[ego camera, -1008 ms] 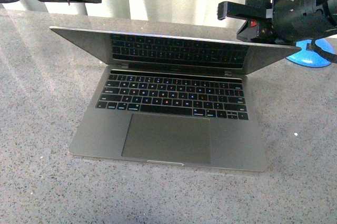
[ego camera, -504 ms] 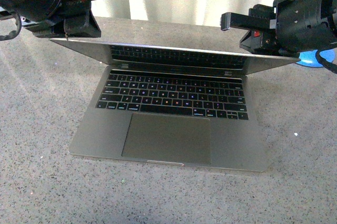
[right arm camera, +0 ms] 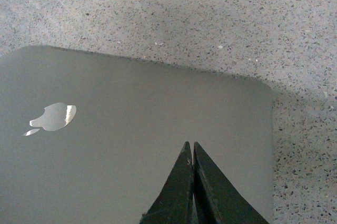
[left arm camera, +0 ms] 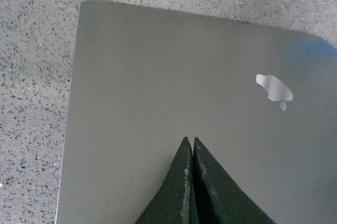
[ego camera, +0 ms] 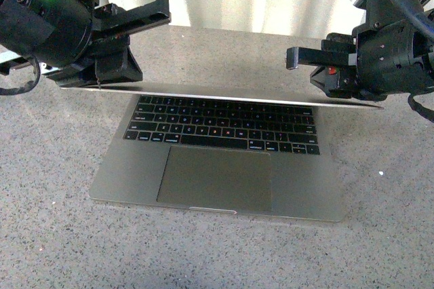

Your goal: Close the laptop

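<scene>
Left gripper (left arm camera: pixel 190 143): fingers pressed together into a wedge, nothing between them, tip set on or just above the lid (left arm camera: pixel 158 77), on the left side of the pale logo (left arm camera: pixel 273 87). Right gripper (right arm camera: pixel 190 145): same closed, empty wedge, tip over the lid's right part near its corner. Contact with the metal looks likely from both wrist views but can't be confirmed. Laptop (ego camera: pixel 305 180) sits mid-way across the speckled grey surface (ego camera: pixel 54 235), trackpad toward the near edge, hinge toward the far edge. From the front, the lid shows edge-on, roughly level, hanging above the back rows of keys with a clear gap; not yet shut. Lid's long axis runs left to right, parallel to the hinge. It lies directly beneath both tips, one arm per end, neither nearer. Judgement: the closing push goes down and toward the near edge, following the lid's arc about the hinge, evenly from both sides, so the lid doesn't twist.
</scene>
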{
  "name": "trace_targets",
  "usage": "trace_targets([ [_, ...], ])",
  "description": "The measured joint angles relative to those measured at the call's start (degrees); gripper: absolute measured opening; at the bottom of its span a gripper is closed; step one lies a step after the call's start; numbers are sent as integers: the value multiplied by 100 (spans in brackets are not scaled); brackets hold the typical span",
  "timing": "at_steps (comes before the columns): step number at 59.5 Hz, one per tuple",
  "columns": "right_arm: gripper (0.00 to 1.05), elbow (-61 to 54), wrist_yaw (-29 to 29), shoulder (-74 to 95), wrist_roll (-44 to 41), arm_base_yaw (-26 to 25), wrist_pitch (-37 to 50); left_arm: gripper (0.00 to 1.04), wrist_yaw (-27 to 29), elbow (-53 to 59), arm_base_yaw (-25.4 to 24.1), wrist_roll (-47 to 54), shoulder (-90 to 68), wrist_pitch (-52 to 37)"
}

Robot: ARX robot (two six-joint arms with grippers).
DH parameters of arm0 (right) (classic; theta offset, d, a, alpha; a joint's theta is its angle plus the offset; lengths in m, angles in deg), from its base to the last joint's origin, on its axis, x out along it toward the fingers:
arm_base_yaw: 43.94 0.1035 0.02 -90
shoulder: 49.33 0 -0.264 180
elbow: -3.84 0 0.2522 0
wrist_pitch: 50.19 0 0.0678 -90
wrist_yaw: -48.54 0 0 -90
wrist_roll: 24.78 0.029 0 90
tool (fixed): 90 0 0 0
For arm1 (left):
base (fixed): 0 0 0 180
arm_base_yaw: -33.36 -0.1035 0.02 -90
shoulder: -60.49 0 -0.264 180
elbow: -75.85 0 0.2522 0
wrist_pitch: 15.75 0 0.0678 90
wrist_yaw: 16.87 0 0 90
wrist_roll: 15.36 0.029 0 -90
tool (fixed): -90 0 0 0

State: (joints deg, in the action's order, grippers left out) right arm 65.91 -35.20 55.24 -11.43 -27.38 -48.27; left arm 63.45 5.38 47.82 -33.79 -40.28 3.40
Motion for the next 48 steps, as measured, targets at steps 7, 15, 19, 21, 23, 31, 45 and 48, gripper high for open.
trace_targets([
  [7, 1, -85, -15, 4, 0, -20, 77, 4, -61, 195, 57, -125, 0, -101],
  [15, 1, -229, -15, 68, 4, -28, 181, 4, -59, 378, 105, -188, 0, -238],
  [19, 1, -289, -15, 98, 11, -22, 232, 4, -59, 411, 107, -208, -2, -275],
  [21, 1, -326, -15, 116, 22, -13, 260, 4, -61, 420, 107, -212, -4, -289],
  [23, 1, -350, -17, 129, 28, -7, 275, 4, -59, 428, 105, -225, -9, -302],
  [31, 1, -442, -39, 184, 61, 42, 341, 4, -59, 442, 92, -232, -31, -319],
  [45, 1, -490, -39, 240, 153, 122, 411, 4, -107, 553, 70, -295, -103, -442],
  [48, 1, -496, -39, 260, 157, 125, 426, 4, -107, 586, 70, -315, -122, -476],
])
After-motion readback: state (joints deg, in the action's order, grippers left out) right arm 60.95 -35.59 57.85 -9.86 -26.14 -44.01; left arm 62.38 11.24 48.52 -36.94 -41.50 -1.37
